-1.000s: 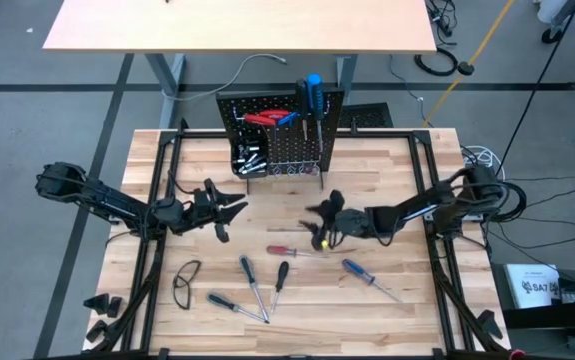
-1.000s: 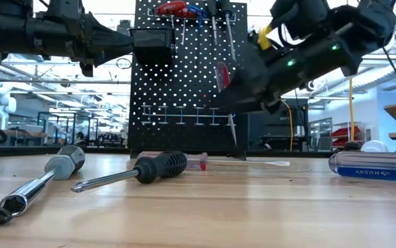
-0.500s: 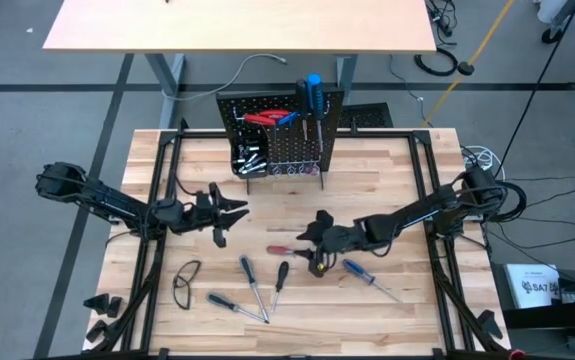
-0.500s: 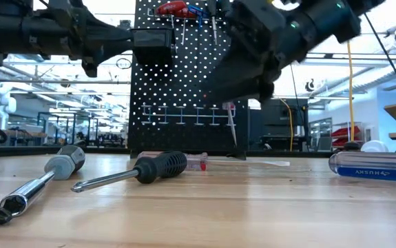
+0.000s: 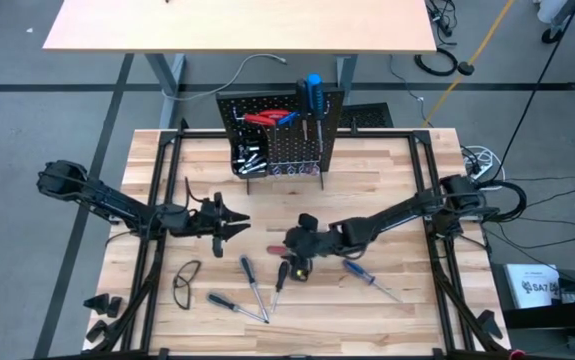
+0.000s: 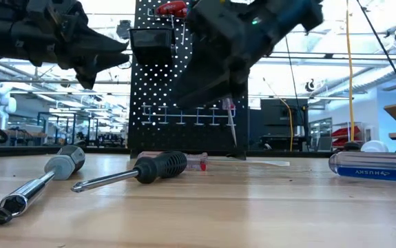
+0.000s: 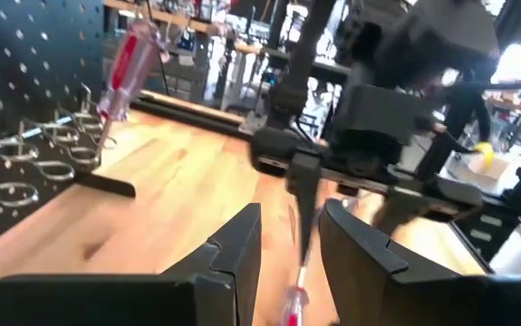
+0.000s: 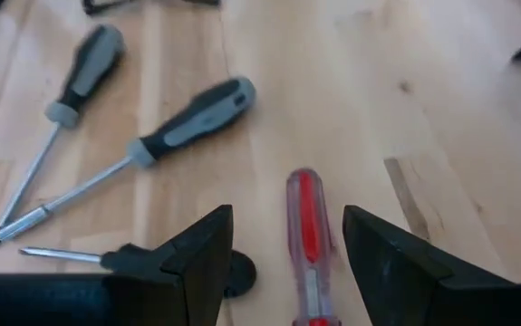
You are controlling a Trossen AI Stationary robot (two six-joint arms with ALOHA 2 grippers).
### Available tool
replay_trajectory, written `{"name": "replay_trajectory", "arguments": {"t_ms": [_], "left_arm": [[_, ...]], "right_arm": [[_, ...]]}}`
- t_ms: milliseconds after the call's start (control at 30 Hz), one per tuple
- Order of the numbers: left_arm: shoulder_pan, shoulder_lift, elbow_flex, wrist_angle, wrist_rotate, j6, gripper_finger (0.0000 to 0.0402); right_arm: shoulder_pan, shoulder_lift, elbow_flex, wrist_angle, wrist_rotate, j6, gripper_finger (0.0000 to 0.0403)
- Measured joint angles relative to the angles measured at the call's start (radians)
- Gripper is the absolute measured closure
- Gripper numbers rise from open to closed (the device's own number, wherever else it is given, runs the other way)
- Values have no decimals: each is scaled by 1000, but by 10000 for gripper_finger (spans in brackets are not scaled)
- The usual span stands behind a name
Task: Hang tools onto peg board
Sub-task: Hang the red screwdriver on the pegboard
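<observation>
The black peg board (image 5: 285, 140) stands upright at the table's far side. On it hang red pliers (image 5: 263, 118) and a blue-handled screwdriver (image 5: 313, 92), and its small bin (image 5: 247, 158) holds silvery pieces. A red-handled screwdriver (image 8: 307, 237) lies flat on the table. My right gripper (image 8: 285, 215) hovers open above its handle, one finger on either side, clear of it in the low view (image 6: 199, 86). My left gripper (image 5: 237, 224) is open and level, to the left of the right gripper (image 5: 293, 250), and holds nothing.
Black-and-grey screwdrivers (image 5: 249, 278) (image 5: 280, 280) (image 5: 233, 305) lie near the front edge, a blue-handled one (image 5: 369, 278) to the right of them. A black loop-shaped object (image 5: 185, 283) lies front left. Black frame rails (image 5: 157, 200) run along both table sides.
My right gripper has travelled from in front of the peg board toward the table's left and near edges, tipping as it went, and now hangs over the red screwdriver. My left gripper has turned a little and moved down and toward the near edge. No tool has moved.
</observation>
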Motion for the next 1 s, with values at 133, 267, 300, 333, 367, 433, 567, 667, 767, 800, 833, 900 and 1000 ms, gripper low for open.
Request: {"name": "replay_trajectory", "arguments": {"t_ms": [133, 267, 300, 333, 367, 433, 567, 667, 767, 800, 833, 900, 1000], "left_arm": [[-27, 0, 0, -8, 0, 0, 285], [-49, 0, 0, -7, 0, -1, 285], [-55, 0, 0, -7, 0, -2, 285], [-60, 0, 0, -8, 0, -3, 285], [-63, 0, 0, -8, 0, -3, 285], [-71, 0, 0, -13, 0, -2, 285], [-72, 0, 0, -24, -1, 1, 285], [-72, 0, 0, -22, -1, 1, 285], [-72, 0, 0, -22, -6, 1, 285], [-72, 0, 0, -22, -7, 1, 285], [-72, 0, 0, -24, -8, 1, 285], [-72, 0, 0, -21, -8, 1, 285], [-72, 0, 0, -21, -9, 1, 285]], "right_arm": [[-31, 55, 80, -101, -66, 25, 202], [-52, 111, 140, -164, -74, 27, 202], [-55, 121, 149, -174, -75, 27, 202], [-56, 131, 155, -182, -78, 27, 202], [-57, 141, 159, -185, -82, 28, 202], [-56, 154, 162, -188, -87, 40, 202], [-55, 171, 162, -208, -90, 57, 202], [-56, 189, 162, -230, -85, 65, 202], [-56, 210, 162, -263, -49, 65, 206], [-55, 216, 163, -266, -32, 64, 209], [-53, 217, 164, -280, -18, 63, 215], [-49, 231, 167, -293, -6, 65, 230], [-41, 237, 168, -311, -4, 55, 264]]}}
